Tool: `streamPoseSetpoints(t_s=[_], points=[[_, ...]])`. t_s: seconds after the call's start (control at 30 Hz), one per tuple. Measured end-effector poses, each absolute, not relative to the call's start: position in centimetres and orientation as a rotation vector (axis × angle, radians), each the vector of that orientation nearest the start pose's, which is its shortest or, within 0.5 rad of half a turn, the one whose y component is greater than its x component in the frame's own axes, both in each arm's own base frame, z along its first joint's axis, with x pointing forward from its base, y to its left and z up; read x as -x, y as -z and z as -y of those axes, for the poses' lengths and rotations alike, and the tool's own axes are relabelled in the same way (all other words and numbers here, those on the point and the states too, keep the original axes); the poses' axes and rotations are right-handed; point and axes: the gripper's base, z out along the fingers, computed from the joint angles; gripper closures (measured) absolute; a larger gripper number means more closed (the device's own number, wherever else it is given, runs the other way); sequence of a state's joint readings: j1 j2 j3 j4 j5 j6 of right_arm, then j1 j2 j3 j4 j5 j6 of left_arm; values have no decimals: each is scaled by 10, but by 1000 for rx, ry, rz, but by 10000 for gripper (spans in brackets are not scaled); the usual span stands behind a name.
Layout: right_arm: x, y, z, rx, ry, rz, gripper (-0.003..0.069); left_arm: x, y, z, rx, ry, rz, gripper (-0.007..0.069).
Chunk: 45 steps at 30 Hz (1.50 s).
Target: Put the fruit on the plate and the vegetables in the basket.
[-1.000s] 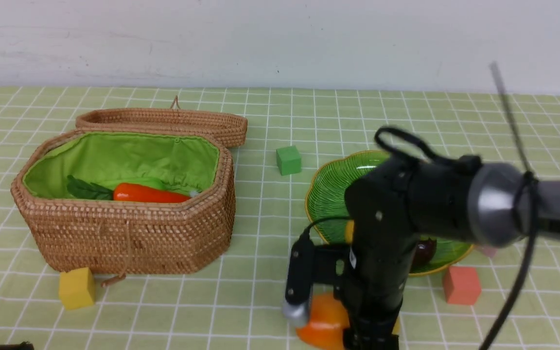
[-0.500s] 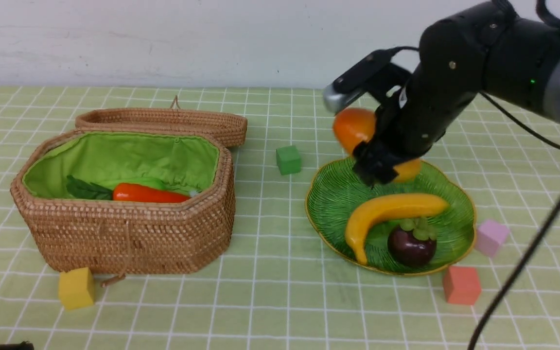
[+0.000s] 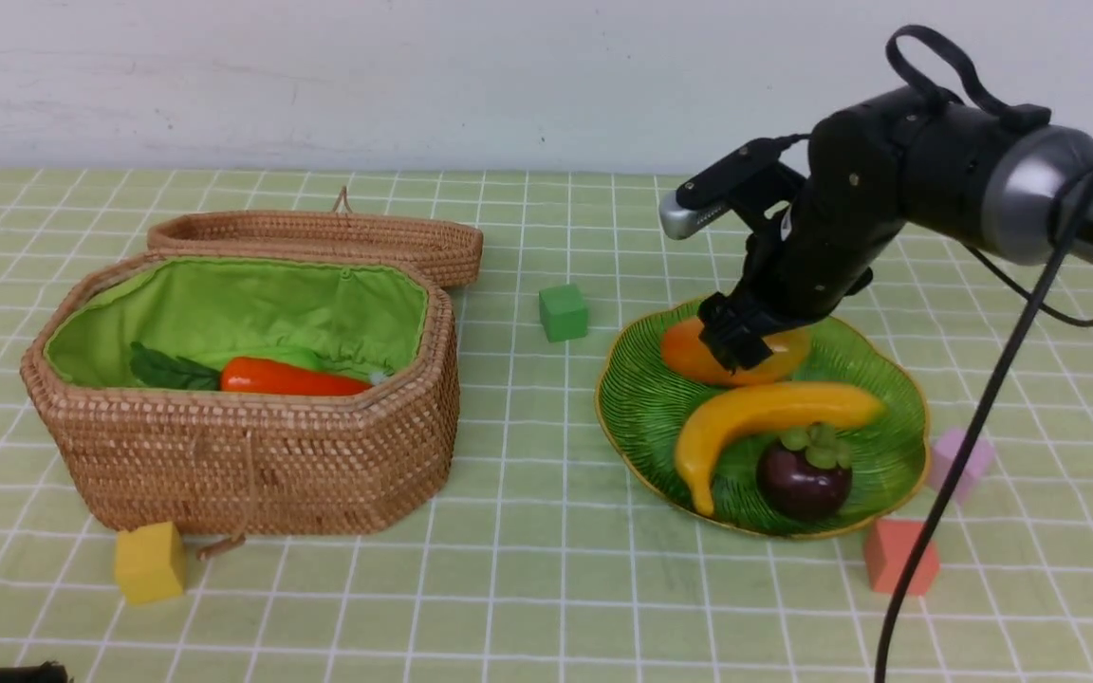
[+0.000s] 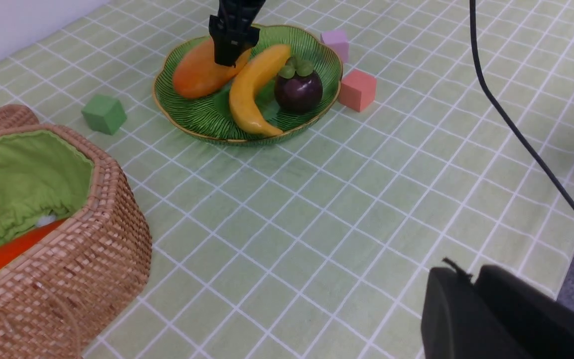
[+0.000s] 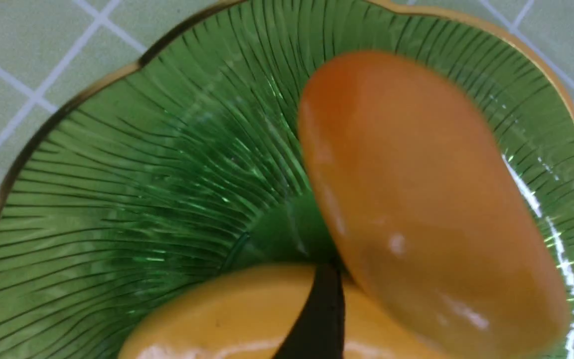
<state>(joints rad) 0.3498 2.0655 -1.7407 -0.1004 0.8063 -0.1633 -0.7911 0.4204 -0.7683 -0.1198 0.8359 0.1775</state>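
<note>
The mango (image 3: 689, 351) is now down on the plate (image 3: 637, 398), near its far edge, beside the banana (image 3: 746, 415). The right gripper (image 5: 469, 304) has let go, its fingers spread wide. All the fruit looks done.

Mango (image 3: 695, 353) — now on plate (image 3: 637, 417).

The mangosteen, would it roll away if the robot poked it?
Probably a little: the mangosteen looks round and smooth. But the plate's raised rim would likely stop it going far. Its shiny skin might be slippery to pinch, though the leafy green cap could keep it from rolling evenly.
</note>
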Motion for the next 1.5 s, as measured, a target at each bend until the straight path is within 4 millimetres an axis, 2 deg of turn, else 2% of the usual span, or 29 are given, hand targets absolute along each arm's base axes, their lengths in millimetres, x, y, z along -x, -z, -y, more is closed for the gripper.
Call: streamPoseSetpoints(t_s=[0.17, 0.23, 0.4, 0.5, 0.53, 0.57, 0.63, 0.67, 0.7, 0.77, 0.83, 0.87, 0.93, 1.03, 1.07, 1.13, 1.2, 1.27, 1.3, 1.33, 1.37, 1.4, 1.5], points=[[-435, -239, -151, 692, 59, -2531, -12, -36, -364, 48, -918, 535, -1783, 567], [-429, -247, -151, 695, 61, -2546, 7, -36, -364, 48, -919, 534, -1783, 567], [-398, -290, -155, 688, 44, -2585, 106, -36, -364, 48, -921, 533, -1781, 567], [-366, -332, -151, 626, 2, -2627, 232, -36, -364, 48, -921, 531, -1781, 567], [-364, -335, -150, 621, -3, -2620, 242, -36, -364, 48, -921, 531, -1781, 567], [-348, -354, -145, 585, -33, -2629, 322, -37, -364, 48, -921, 521, -1778, 567], [-333, -375, -140, 555, -66, -2600, 417, -38, -364, 47, -920, 499, -1771, 567], [-320, -391, -136, 537, -96, -2568, 489, -39, -365, 46, -908, 490, -1766, 567], [-319, -393, -135, 526, -103, -2565, 509, -39, -365, 46, -902, 491, -1765, 567], [-298, -412, -129, 489, -153, -2525, 586, -39, -367, 44, -862, 497, -1755, 567], [-280, -421, -123, 450, -197, -2511, 637, -38, -369, 41, -824, 508, -1742, 567], [-257, -427, -114, 405, -239, -2504, 662, -34, -370, 35, -789, 511, -1718, 567], [-224, -427, -103, 357, -291, -2510, 667, -28, -368, 27, -741, 516, -1686, 567], [-176, -415, -86, 264, -347, -2538, 664, -21, -354, 16, -654, 547, -1659, 567], [-173, -414, -85, 247, -352, -2541, 663, -20, -351, 15, -642, 555, -1655, 567], [-127, -387, -64, 141, -382, -2573, 661, -15, -332, 10, -567, 618, -1611, 567], [-103, -369, -54, 84, -395, -2588, 661, -16, -319, 11, -551, 636, -1590, 567], [-92, -359, -49, 62, -401, -2592, 660, -17, -313, 12, -542, 646, -1567, 567], [-75, -343, -41, 41, -406, -2597, 659, -21, -301, 16, -541, 651, -1565, 567], [-66, -333, -37, 32, -408, -2599, 659, -22, -296, 19, -541, 654, -1565, 567], [-65, -332, -36, 30, -409, -2598, 659, -23, -296, 19, -541, 655, -1561, 567], [-59, -322, -33, 29, -415, -2581, 658, -25, -288, 21, -545, 653, -1570, 567], [-58, -315, -33, 22, -450, -2492, 656, -28, -276, 25, -556, 646, -1596, 567]])
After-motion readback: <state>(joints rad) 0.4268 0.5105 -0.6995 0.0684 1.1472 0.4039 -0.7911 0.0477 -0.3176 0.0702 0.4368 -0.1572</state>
